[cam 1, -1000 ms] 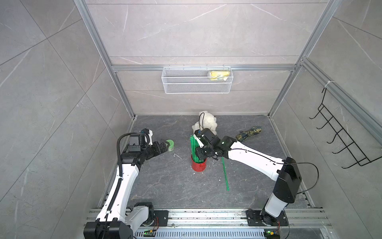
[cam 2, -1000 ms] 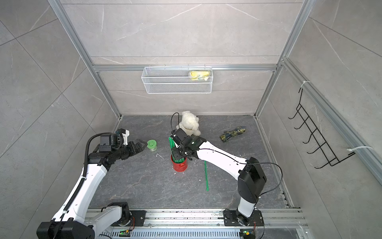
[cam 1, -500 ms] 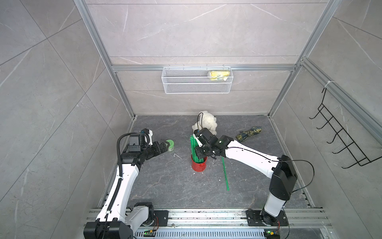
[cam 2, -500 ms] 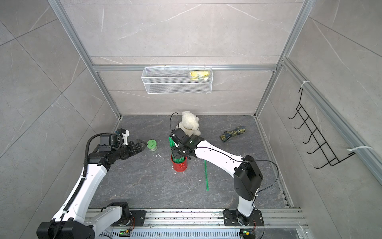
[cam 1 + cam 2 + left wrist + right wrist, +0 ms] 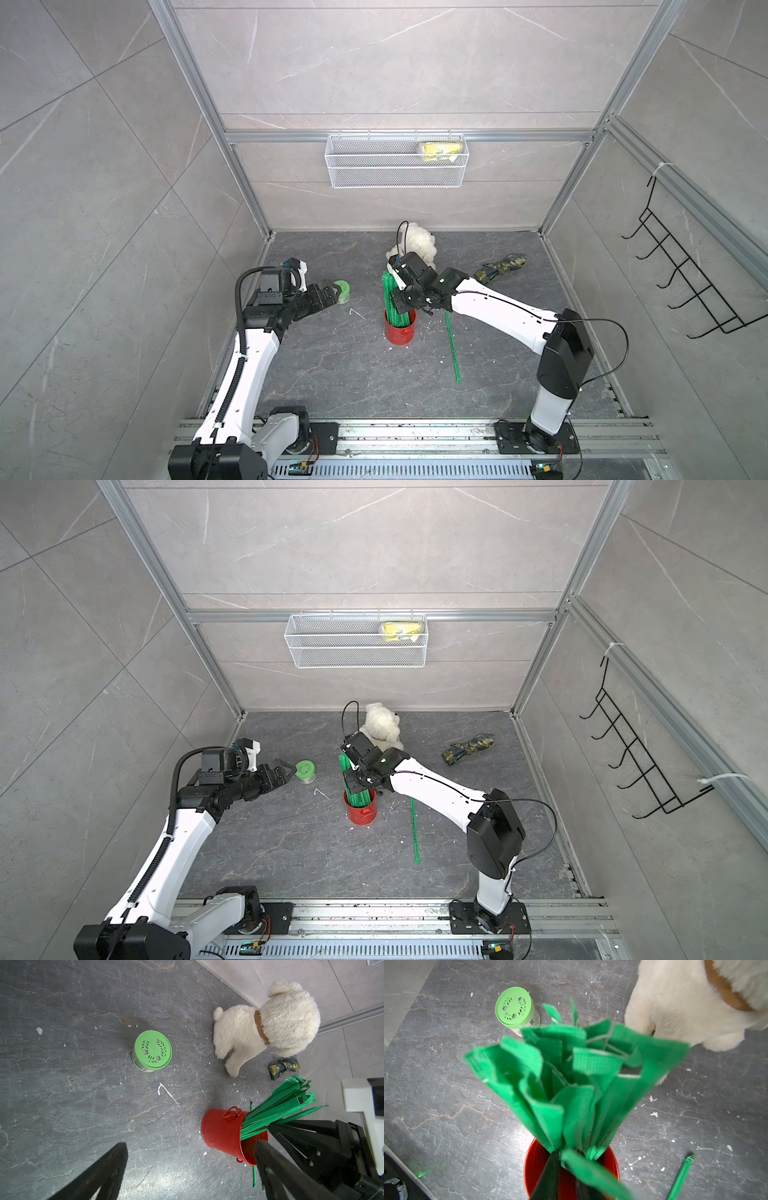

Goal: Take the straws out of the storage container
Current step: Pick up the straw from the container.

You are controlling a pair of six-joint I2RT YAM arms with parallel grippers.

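— Where are the straws?

— Most of the straws point(image 5: 390, 293) stand as a bunch in the red can point(image 5: 400, 336). The can sits upright on the grey floor point(image 5: 332, 374), just in front of a white toy dog point(image 5: 419, 245). The tops of the bunch fan out well above the rim. One loose straw point(image 5: 452, 349) lies flat on the floor beside the can, on the right arm's side and apart from it.

— And the right gripper?

— The right gripper point(image 5: 566, 1164) is at the bunch, just above the can's rim. In the right wrist view its two dark fingers point(image 5: 551, 1176) sit close together, with at least one straw running between them. That part is blurred and half covered by green, so I cannot tell whether they pinch the straw or only flank it.

— The left one?

— The left gripper point(image 5: 289, 774) hangs over the floor with its jaws wide apart. Its tips point at a small jar point(image 5: 305, 769) with a green lid; they are near it, not touching. In the left wrist view the jar stands well apart from the can.

— Anything else around?

— A patterned cloth bundle point(image 5: 500, 266) lies on the floor towards the right wall. A white wire basket point(image 5: 395, 176) on the back wall holds a yellow packet point(image 5: 440, 150).
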